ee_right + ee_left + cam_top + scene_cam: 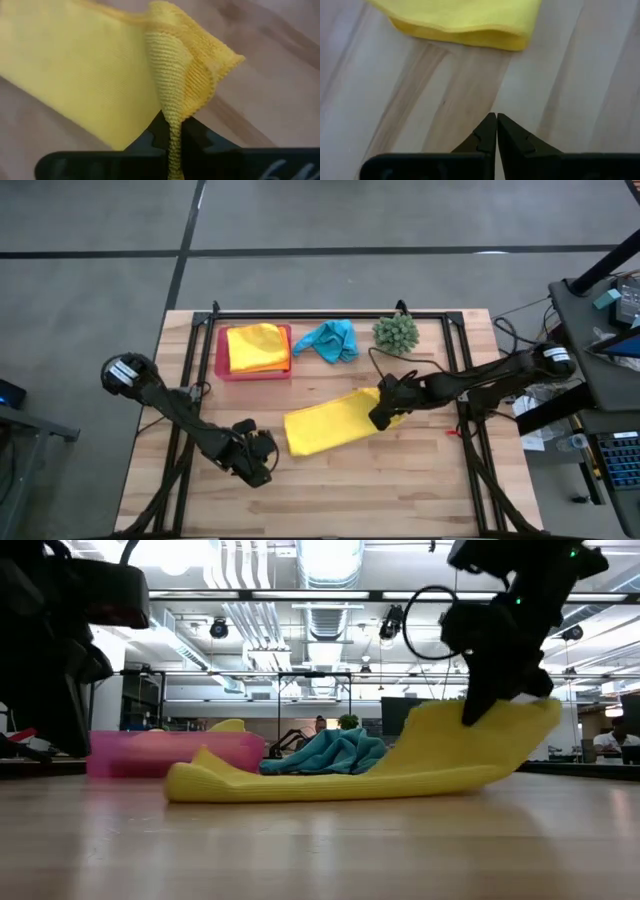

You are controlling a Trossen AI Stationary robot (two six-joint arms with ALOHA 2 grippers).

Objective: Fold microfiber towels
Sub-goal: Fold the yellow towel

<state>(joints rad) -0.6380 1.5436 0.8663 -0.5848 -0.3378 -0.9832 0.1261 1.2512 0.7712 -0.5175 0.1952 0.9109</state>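
Only at table level does the right end effector point(478, 712), clamped on the yellow towel point(400, 768), show its edge lifted.

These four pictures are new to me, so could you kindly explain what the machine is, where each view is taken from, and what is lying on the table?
It is a robot with two dark arms, each ending in a two-finger gripper, working at a wooden table. One picture looks straight down from above, one looks level across the tabletop, and one comes from a camera on each wrist.

The right gripper is shut on one end of a yellow towel; the level view shows that end raised off the wood while the other end lies flat. The left gripper is shut and empty, sitting near the towel's other end.

At the back of the table, a pink tray holds folded yellow and orange towels. Beside it lie a crumpled turquoise towel and a spiky green plant ball.
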